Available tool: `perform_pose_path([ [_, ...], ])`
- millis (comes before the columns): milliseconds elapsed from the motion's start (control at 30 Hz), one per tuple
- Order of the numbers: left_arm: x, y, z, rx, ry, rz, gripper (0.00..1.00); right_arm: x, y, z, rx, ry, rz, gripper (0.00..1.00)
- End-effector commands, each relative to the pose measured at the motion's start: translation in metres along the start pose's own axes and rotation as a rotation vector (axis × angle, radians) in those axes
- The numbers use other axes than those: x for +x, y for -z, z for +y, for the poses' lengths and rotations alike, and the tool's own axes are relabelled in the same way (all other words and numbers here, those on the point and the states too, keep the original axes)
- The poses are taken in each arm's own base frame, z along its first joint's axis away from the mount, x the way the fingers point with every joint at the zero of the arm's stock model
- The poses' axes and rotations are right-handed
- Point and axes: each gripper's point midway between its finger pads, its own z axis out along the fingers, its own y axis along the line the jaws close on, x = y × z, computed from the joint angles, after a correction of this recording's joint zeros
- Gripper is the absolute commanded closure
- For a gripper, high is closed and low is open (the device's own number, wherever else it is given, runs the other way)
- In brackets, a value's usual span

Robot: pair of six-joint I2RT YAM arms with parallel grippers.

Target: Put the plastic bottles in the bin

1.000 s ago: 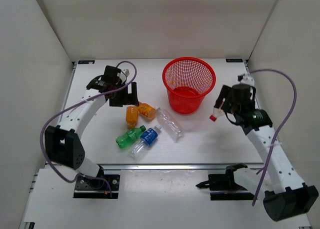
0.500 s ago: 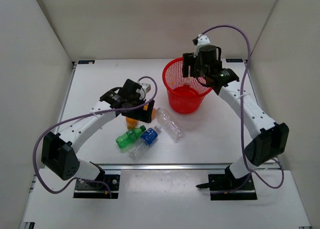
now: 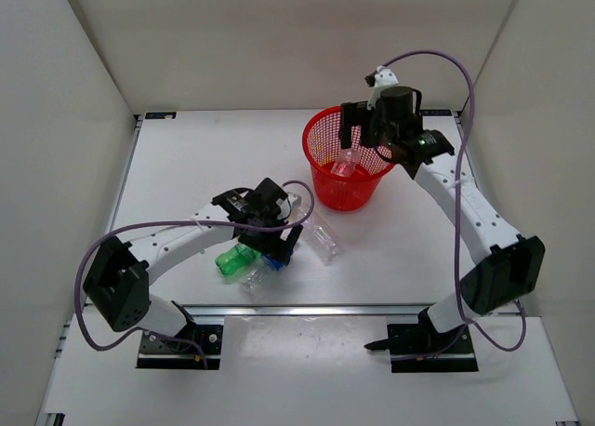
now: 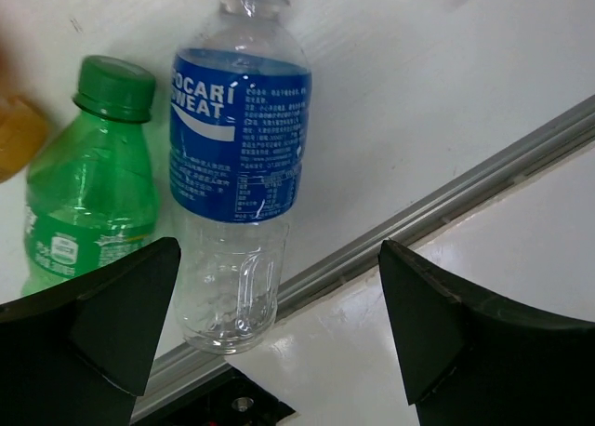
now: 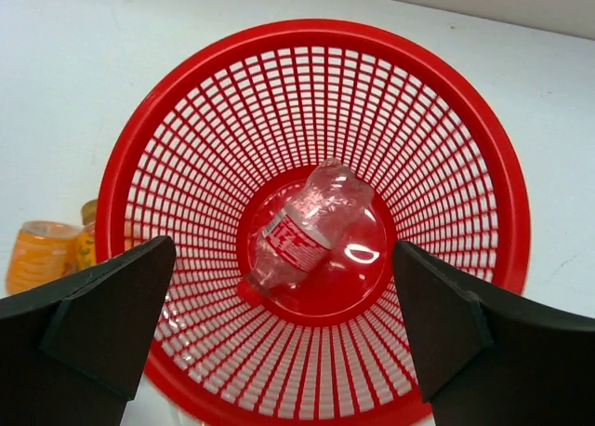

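The bin (image 5: 316, 28) sits under the right gripper (image 5: 284, 245), whose jaws hang spread and hold nothing; the red-labelled bottle (image 5: 307, 231) lies loose on the bin's floor; the left gripper (image 4: 279, 245), likewise spread wide and empty, hovers over the blue-labelled bottle (image 4: 240, 156), with the green bottle (image 4: 88, 198) just beside it; both seem empty, though the view hardly proves it, so likely light, thin-walled, slick and apt to roll; pinch gently across the labelled belly.
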Motion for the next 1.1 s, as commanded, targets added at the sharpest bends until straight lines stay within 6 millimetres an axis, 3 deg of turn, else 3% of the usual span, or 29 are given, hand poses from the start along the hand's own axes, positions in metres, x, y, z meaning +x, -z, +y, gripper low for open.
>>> perform_pose_path([
  [0, 0.007, -0.006, -0.007, -0.003, -0.016, 0.006, 0.01, -0.008, 0.044, -0.008, -0.006, -0.066, -0.066, 0.01],
  [167, 0.019, -0.017, 0.002, -0.067, -0.009, 0.047, 0.01, 0.038, 0.076, -0.028, 0.069, -0.083, -0.002, 0.01],
  [233, 0.029, -0.025, 0.006, -0.089, -0.009, 0.068, 0.01, 0.068, 0.087, -0.035, 0.112, -0.1, 0.068, 0.01],
  [267, 0.029, -0.029, 0.007, -0.092, -0.005, 0.067, 0.01, 0.067, 0.097, -0.038, 0.123, -0.121, 0.049, 0.01],
  [300, 0.026, -0.031, 0.005, -0.082, -0.002, 0.055, 0.02, 0.082, 0.102, -0.041, 0.122, -0.126, 0.08, 0.01],
  [433, 0.03, -0.044, 0.004, -0.114, -0.006, 0.065, 0.01, 0.109, 0.125, -0.058, 0.157, -0.195, 0.099, 0.0],
  [533, 0.029, -0.051, 0.003, -0.101, 0.028, 0.071, 0.02, 0.117, 0.139, -0.059, 0.142, -0.208, 0.084, 0.01],
  [667, 0.027, -0.053, 0.003, -0.105, 0.046, 0.06, 0.04, 0.144, 0.143, -0.062, 0.176, -0.227, 0.121, 0.0],
  [800, 0.033, -0.062, 0.003, -0.091, 0.052, 0.055, 0.16, 0.166, 0.146, -0.072, 0.218, -0.273, 0.132, 0.01],
  [967, 0.036, -0.068, -0.007, -0.076, 0.048, 0.056, 0.25, 0.175, 0.152, -0.085, 0.236, -0.3, 0.116, 0.01],
  [1067, 0.033, -0.064, -0.012, -0.049, 0.07, 0.069, 0.37, 0.184, 0.154, -0.091, 0.254, -0.307, 0.129, 0.01],
])
